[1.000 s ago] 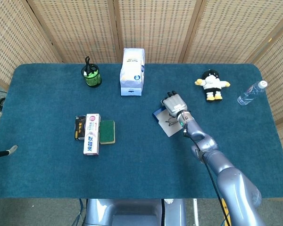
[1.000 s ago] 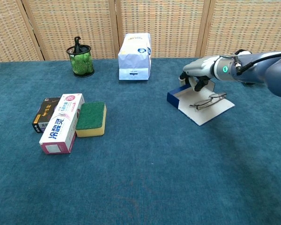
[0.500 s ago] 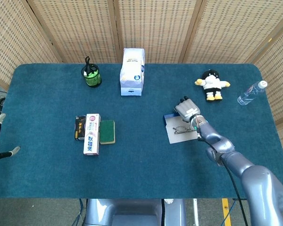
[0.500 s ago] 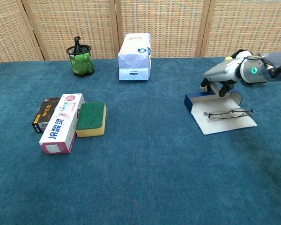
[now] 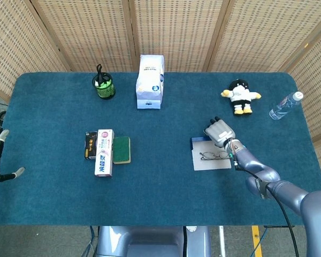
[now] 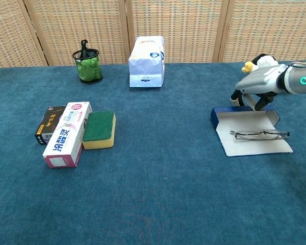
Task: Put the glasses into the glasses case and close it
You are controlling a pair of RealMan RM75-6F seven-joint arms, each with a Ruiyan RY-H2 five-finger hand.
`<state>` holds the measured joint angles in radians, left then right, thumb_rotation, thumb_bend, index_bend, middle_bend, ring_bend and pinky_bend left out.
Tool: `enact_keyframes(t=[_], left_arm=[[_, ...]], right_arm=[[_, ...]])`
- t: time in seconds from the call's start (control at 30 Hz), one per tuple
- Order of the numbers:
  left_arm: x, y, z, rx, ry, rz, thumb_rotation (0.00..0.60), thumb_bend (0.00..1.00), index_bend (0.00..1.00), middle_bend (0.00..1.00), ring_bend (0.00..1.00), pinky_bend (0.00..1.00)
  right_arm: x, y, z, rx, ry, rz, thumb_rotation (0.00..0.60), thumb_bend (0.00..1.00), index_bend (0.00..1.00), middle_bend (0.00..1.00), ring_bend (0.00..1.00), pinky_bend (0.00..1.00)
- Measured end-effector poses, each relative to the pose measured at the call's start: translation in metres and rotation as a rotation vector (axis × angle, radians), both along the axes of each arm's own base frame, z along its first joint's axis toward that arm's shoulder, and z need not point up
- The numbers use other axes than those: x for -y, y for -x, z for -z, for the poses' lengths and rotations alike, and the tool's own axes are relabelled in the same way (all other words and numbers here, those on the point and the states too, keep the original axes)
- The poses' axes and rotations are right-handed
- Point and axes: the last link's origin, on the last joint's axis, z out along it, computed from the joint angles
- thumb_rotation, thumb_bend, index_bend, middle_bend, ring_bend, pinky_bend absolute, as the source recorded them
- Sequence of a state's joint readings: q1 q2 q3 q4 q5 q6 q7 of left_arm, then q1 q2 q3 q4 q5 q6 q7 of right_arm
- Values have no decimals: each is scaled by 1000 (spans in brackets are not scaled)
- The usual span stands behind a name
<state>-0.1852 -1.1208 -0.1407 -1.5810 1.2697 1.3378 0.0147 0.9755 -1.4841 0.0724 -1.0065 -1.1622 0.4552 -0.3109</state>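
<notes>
Glasses (image 6: 260,135) lie on the open glasses case (image 6: 255,140), its rear edge grasped by right hand (image 6: 256,83) fingers.

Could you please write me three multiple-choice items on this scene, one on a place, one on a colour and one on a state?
1. Where do the glasses lie?
A. on the open case's white flap
B. on the sponge
C. beside the bottle

2. What colour is the sponge's top face?
A. red
B. green
C. white

3. How is the case?
A. closed
B. open, lying flat
C. standing on end

Answers:
1 A: the glasses rest on the pale flap of the case, in front of the right hand.
2 B: the sponge shows a green top over a yellow body.
3 B: the case's flap is spread flat on the table, with its blue tray edge at the back.
</notes>
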Motion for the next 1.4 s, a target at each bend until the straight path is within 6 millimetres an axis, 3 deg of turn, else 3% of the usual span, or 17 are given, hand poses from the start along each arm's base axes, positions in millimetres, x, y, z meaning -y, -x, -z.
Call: enact_keyframes(t=[0.2, 0.27, 0.3, 0.37, 0.43, 0.47, 0.53, 0.77, 0.9, 1.07, 1.4], left_arm=[[2, -1, 1, -3, 3, 8, 600, 0, 0, 0, 0, 0], [2, -2, 1, -3, 3, 10, 600, 0, 0, 0, 0, 0], [2, -2, 1, -4, 3, 10, 600, 0, 0, 0, 0, 0], [2, -2, 1, -4, 2, 10, 600, 0, 0, 0, 0, 0], [2, -1, 1, -5, 0, 9, 600, 0, 0, 0, 0, 0], [2, -1, 1, -5, 0, 9, 600, 0, 0, 0, 0, 0], [2, -1, 1, -7, 2, 9, 600, 0, 0, 0, 0, 0], [2, -2, 3, -10, 4, 10, 600, 0, 0, 0, 0, 0], [1, -3, 3, -14, 4, 15, 600, 0, 0, 0, 0, 0], [1, -4, 5, -25, 5, 20, 600, 0, 0, 0, 0, 0], [0, -5, 4, -36, -13, 18, 600, 0, 0, 0, 0, 0]], right_arm=[[-14, 4, -4, -7, -5, 16, 600, 1000, 366, 304, 139, 115], [-16, 4, -6, -1, 6, 13, 600, 996, 316, 182, 77, 115], [-16, 4, -7, 2, 10, 11, 600, 948, 265, 108, 40, 115], [-17, 2, -10, 20, 32, 1, 600, 683, 140, 16, 0, 115], [-17, -1, -14, 50, 66, -13, 600, 238, 31, 0, 0, 104], [-17, -2, -17, 68, 83, -21, 600, 99, 6, 0, 0, 86], [-19, -5, -25, 117, 118, -34, 600, 2, 0, 0, 0, 42], [-34, -4, -66, 234, 159, -71, 600, 0, 0, 0, 0, 0], [-47, 5, -73, 256, 163, -96, 600, 0, 0, 0, 0, 0], [-64, 20, -66, 247, 140, -103, 600, 0, 0, 0, 0, 0], [-80, 25, -40, 246, 77, -97, 600, 0, 0, 0, 0, 0]])
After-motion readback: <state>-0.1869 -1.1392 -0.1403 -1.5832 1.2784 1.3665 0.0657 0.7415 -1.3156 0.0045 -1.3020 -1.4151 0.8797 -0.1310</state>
